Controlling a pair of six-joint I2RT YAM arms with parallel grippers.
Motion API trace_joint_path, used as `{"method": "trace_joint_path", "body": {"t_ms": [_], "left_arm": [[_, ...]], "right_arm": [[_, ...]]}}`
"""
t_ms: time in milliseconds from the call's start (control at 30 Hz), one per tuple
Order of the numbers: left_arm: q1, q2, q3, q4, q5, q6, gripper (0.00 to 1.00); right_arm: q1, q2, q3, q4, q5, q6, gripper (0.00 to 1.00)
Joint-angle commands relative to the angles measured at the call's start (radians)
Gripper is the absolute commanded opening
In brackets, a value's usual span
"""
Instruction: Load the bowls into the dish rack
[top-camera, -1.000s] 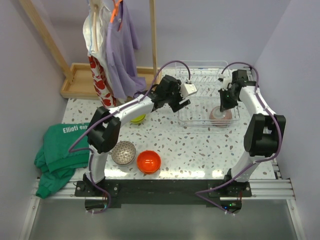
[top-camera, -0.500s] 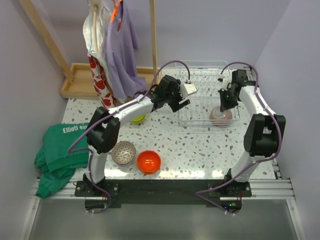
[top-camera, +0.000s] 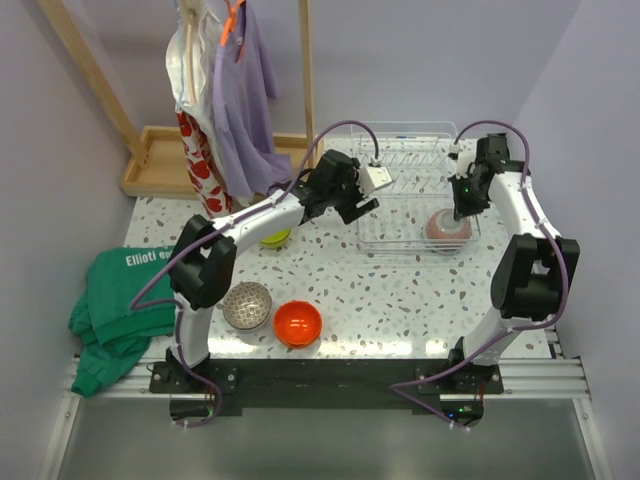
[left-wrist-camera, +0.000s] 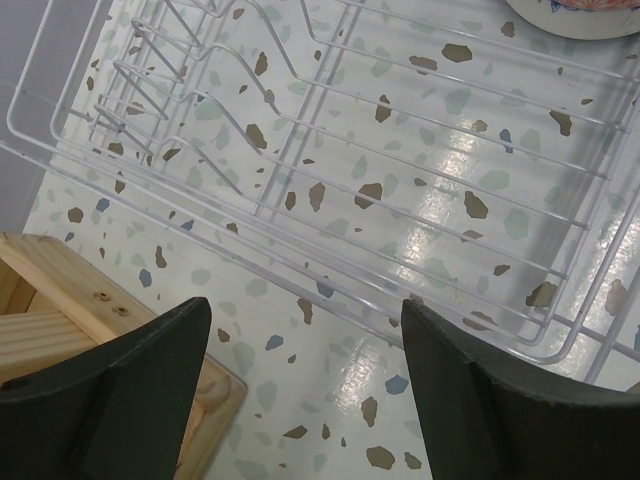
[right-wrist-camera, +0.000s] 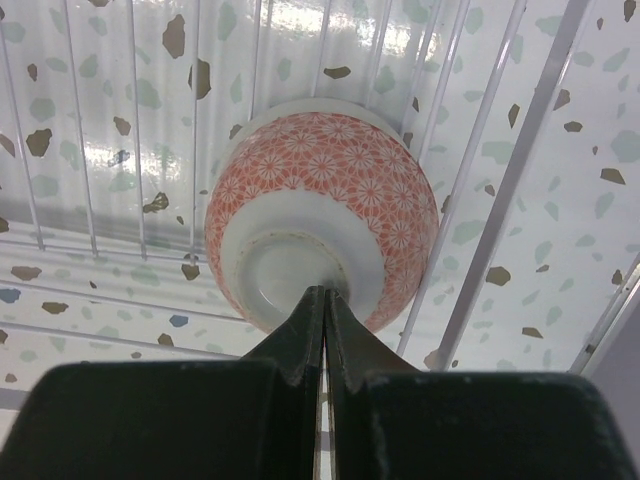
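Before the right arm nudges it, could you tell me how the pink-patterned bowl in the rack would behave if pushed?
The pink-patterned bowl looks glazed and rigid, probably ceramic, so likely slippery and chip-prone against the dish rack wires. It lies foot-up on its wide rim, so a push would probably slide it rather than tip it.

The terrazzo table (top-camera: 400, 290) is seen: the dish rack (top-camera: 405, 215) is set at the back just right of centre and a wooden tray (top-camera: 160, 160) at the back left. A lime green bowl (top-camera: 277, 238), speckled bowl (top-camera: 247, 305) and orange-red bowl (top-camera: 298, 323) are scattered left-centre, and a green cloth (top-camera: 120, 300) is draped over the left edge.
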Motion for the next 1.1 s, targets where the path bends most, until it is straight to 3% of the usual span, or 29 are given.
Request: {"method": "trace_joint_path", "body": {"t_ms": [0, 433, 1067], "left_arm": [[0.009, -0.054, -0.018, -0.027, -0.029, 0.020, 0.82], [0.009, -0.084, -0.058, -0.019, -0.042, 0.018, 0.82], [0.009, -0.097, -0.073, -0.014, -0.051, 0.026, 0.82]], "right_arm": [[-0.025, -0.041, -0.025, -0.026, 0.097, -0.033, 0.00], [0.002, -0.027, -0.042, -0.040, 0.010, -0.013, 0.00], [0.047, 0.010, -0.014, -0.042, 0.017, -0.006, 0.00]]}}
